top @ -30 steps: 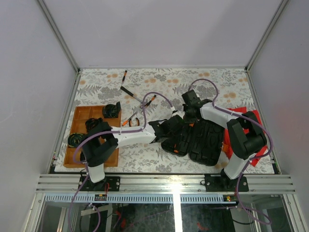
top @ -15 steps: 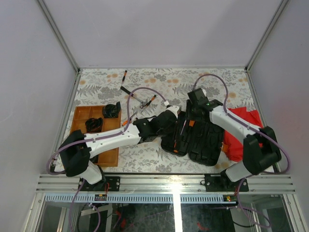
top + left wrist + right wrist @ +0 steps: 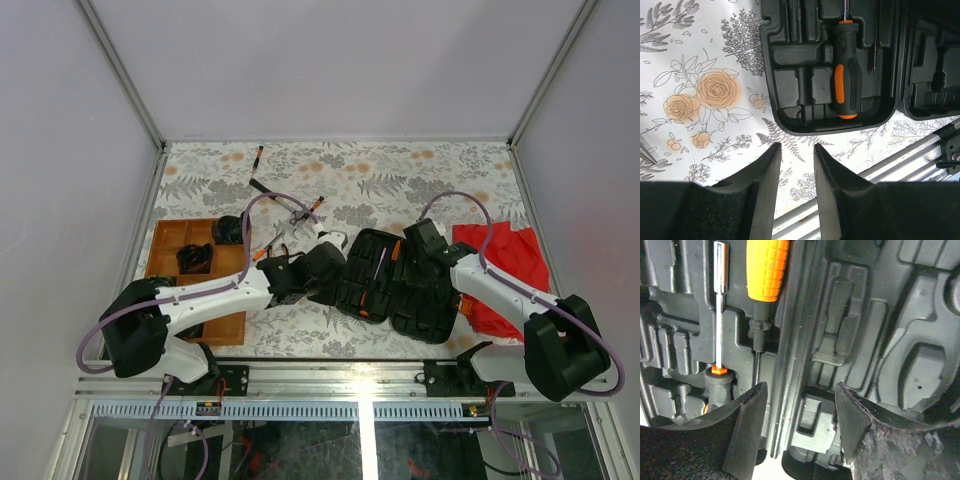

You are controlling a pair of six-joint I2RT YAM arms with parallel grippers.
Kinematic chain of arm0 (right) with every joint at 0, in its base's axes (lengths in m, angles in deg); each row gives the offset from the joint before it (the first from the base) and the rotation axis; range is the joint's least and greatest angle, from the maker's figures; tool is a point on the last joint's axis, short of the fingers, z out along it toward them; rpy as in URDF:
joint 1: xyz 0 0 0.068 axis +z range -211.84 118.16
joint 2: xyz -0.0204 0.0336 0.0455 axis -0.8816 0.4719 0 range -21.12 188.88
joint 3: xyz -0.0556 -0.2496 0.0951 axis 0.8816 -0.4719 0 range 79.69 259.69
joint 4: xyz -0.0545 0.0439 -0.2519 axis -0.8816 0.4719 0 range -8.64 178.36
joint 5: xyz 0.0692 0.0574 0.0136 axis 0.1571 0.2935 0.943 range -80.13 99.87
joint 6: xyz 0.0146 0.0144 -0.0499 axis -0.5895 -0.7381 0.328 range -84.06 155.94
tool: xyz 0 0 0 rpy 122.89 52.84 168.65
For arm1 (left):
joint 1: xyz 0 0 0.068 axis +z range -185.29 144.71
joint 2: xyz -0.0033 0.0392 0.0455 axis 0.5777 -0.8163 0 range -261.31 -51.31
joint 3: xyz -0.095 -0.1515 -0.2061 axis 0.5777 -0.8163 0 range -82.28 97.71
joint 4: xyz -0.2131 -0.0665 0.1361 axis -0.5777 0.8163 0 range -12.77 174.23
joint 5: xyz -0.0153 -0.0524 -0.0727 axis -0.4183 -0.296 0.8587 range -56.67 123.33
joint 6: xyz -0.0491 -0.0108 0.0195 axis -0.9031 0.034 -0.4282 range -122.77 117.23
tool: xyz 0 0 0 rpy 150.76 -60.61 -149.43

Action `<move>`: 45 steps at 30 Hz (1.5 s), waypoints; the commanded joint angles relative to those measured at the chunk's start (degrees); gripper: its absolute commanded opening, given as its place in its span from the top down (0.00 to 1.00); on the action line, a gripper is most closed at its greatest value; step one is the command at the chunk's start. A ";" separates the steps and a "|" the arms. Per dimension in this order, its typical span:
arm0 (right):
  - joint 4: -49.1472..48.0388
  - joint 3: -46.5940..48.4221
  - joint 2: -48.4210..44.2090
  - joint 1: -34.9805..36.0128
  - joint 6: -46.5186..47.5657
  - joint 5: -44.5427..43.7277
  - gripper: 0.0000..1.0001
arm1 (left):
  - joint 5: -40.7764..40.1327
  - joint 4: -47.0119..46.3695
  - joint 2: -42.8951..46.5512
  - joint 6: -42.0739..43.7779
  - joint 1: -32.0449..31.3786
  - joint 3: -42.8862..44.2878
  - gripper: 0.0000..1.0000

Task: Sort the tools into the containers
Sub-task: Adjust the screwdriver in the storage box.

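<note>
Screwdriver [image 3: 847, 70], black-and-orange handle, seated in a moulded slot of the open tool case [image 3: 372, 292], shaft pointing away from the left wrist camera. You find the case, black and lying flat with both halves spread, at the middle of the table on the floral tablecloth [image 3: 400, 175], just ahead of the arm bases. A second tool with an orange ribbed handle [image 3: 767, 267] lies in a neighbouring slot close to the hinge ridge.

Other tools lie loose on the cloth beyond the case, toward the far left: a small driver [image 3: 257, 158] farthest out, a black-handled hammer [image 3: 266, 188] nearer, and a cluster of slim orange-tipped tools [image 3: 300, 212] nearer again.

Left gripper [image 3: 797, 167]: just beside the left edge of the case, jaws parted. You see only tablecloth between its fingers [image 3: 765, 192], so it holds nothing.

Right gripper [image 3: 800, 412]: over the inside of the case, jaws spread wide and empty, with only the moulded recesses showing between them.

Wooden tray [image 3: 170, 238]: at the left edge of the table, well apart from the case. Dark items sit in two of its far compartments, too small for you to identify.

Red cloth [image 3: 505, 265]: on the table to the right of the case, partly under the right arm.
</note>
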 commanded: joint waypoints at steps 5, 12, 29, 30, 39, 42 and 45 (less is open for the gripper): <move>-5.12 0.86 4.07 0.37 -2.59 3.13 0.39 | -4.03 0.94 4.25 -1.01 0.34 -1.21 0.67; -3.34 2.10 7.51 0.39 -1.22 0.03 0.46 | -4.68 1.34 4.89 -1.10 0.34 -1.76 0.66; -6.39 9.02 14.26 0.33 18.59 4.16 0.81 | -4.95 5.74 12.27 -2.19 12.34 -3.45 0.61; -6.25 9.73 14.94 0.30 19.58 4.17 0.81 | -4.82 6.32 12.56 -1.96 13.29 -3.19 0.60; -6.22 15.03 19.84 0.05 24.22 5.82 0.81 | -5.48 9.99 13.05 -0.52 19.03 -0.29 0.52; -6.16 16.14 20.22 -0.39 22.07 4.40 0.77 | -5.79 10.42 12.82 -0.08 20.60 0.70 0.52; -6.21 16.80 18.71 -0.92 20.00 4.10 0.68 | -6.21 10.96 11.74 0.42 23.45 2.77 0.52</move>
